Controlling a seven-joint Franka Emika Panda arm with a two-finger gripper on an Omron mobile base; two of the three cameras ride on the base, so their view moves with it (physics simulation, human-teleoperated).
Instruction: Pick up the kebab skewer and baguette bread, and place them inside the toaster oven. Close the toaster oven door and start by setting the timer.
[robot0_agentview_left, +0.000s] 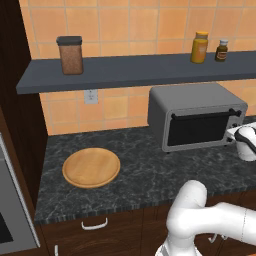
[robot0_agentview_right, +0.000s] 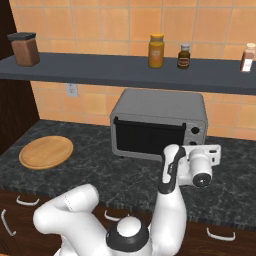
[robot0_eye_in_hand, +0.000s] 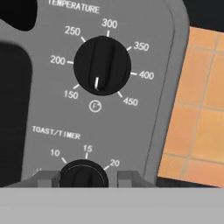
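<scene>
1. One toaster oven stands on the dark marbled counter in the left base view, under the grey shelf. Its toaster oven door is shut, the black bar handle along its upper edge. The robot's hand reaches the oven's right front corner at the picture edge; the claw itself is cut off there. Left of the oven a round wooden board lies flat on the counter, well apart from it. On the shelf above stand a brown jar, a yellow jar and a small dark bottle.

2. In the right base view the toaster oven faces the camera with two dark knobs on the panel right of the door. The white hand is just in front of that panel, pointing at the oven; the fingers are hidden behind the hand, so I cannot tell their spread here.

3. In the hand view the gripper has its two fingertips either side of the toast/timer knob, near it; whether they press on it I cannot tell. Above sits the temperature knob, its white mark pointing down. The skewer and the baguette are not to be made out anywhere.
</scene>
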